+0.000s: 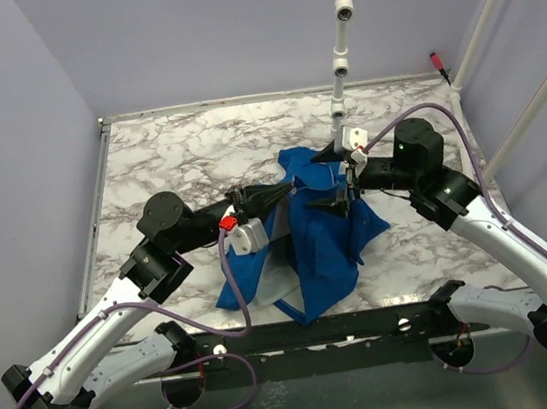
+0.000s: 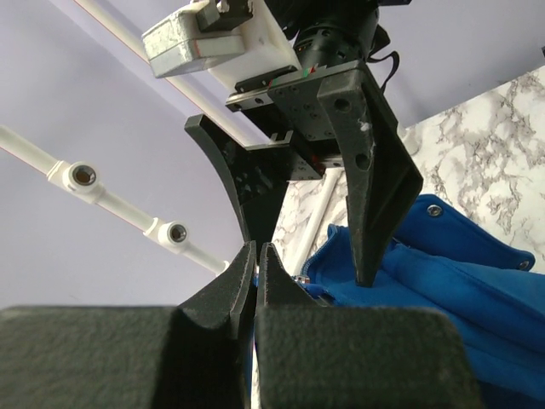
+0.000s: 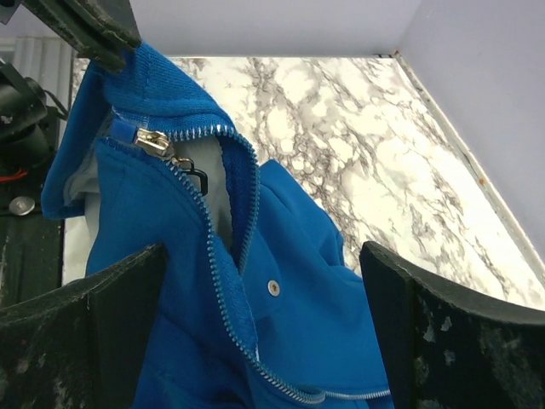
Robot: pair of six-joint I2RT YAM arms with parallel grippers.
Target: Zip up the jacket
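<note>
White-and-grey marble tabletop (image 1: 176, 152), pale lavender walls (image 1: 200, 32) on three sides, white jointed pipe (image 1: 340, 9) overhead

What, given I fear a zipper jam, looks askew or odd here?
The jacket is not flat: it hangs bunched from the shut left gripper. Below the zipper slider the two tooth rows gape apart, grey lining showing between.

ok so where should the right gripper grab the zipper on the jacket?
Probably the dark pull tab hanging off the silver slider. It dangles free over the grey lining, so come straight in from the open front. The left gripper pinches the jacket above it.
</note>
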